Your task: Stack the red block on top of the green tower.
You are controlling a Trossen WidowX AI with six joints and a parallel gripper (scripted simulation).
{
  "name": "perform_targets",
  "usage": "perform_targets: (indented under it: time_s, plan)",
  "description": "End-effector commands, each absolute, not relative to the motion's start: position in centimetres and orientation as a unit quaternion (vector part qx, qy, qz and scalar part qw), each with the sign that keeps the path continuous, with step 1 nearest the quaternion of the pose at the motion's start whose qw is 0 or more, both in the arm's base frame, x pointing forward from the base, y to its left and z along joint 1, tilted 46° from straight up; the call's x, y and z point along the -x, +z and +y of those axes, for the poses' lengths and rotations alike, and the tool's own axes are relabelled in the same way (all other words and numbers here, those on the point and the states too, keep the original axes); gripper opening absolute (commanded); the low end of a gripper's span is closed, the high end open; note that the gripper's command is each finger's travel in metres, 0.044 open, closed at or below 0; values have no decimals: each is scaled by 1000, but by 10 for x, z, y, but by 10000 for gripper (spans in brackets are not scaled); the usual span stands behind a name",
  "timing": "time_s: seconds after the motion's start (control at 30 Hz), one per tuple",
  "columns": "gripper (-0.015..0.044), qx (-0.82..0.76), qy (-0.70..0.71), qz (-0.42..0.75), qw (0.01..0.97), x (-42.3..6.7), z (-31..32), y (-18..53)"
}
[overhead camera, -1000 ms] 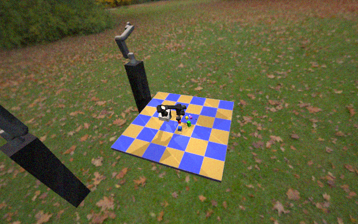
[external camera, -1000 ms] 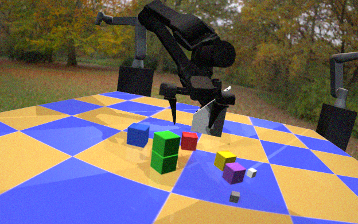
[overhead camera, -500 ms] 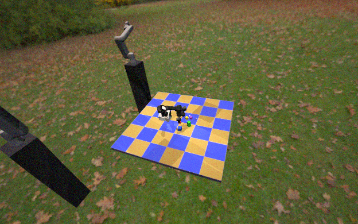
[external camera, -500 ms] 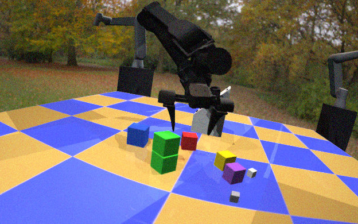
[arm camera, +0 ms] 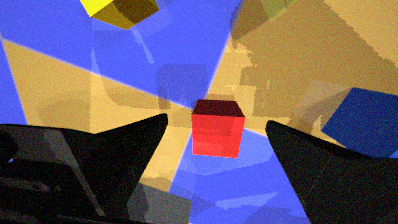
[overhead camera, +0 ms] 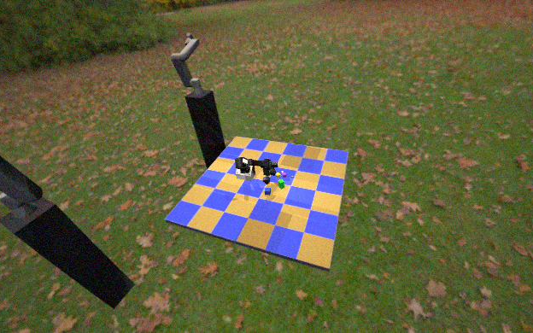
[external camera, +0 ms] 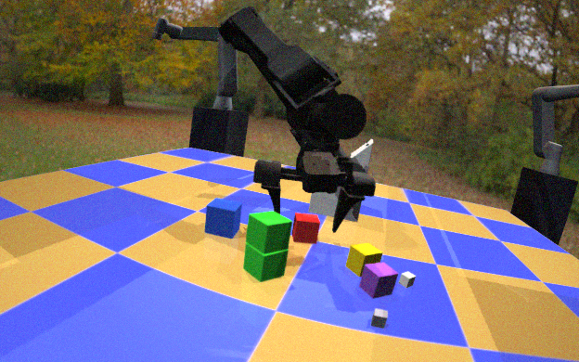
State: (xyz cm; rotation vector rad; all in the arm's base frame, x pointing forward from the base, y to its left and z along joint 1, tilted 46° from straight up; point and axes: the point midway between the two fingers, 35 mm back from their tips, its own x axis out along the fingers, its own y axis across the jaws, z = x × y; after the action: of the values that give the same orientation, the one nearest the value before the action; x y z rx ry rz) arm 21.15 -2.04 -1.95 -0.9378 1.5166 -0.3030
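The red block (external camera: 305, 227) (arm camera: 217, 128) sits on the checkered mat (external camera: 108, 218), just behind and to the right of the green tower (external camera: 267, 246) (overhead camera: 281, 184). The tower is two green blocks stacked upright. My gripper (external camera: 307, 219) (arm camera: 215, 121) (overhead camera: 266, 181) is open and empty. It points down over the red block, with one finger to each side of it and the tips near its top. The fingers do not touch the block. In the top view the arm hides the red block.
A blue block (external camera: 223, 217) (arm camera: 362, 122) lies left of the tower. A yellow block (external camera: 363, 257) (arm camera: 120, 10), a purple block (external camera: 378, 278) and two small cubes (external camera: 406, 278) (external camera: 379, 317) lie to the right. Two other robot arms stand beyond the mat.
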Motion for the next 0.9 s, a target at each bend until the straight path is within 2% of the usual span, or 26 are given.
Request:
perform_targets:
  time_s: [0.0, 0.6, 0.87]
  plan:
    - [440, 412, -132, 661, 613, -209, -27, -24]
    - [440, 413, -133, 660, 613, -209, -30, -26]
    - [230, 413, -133, 660, 613, -209, -30, -26]
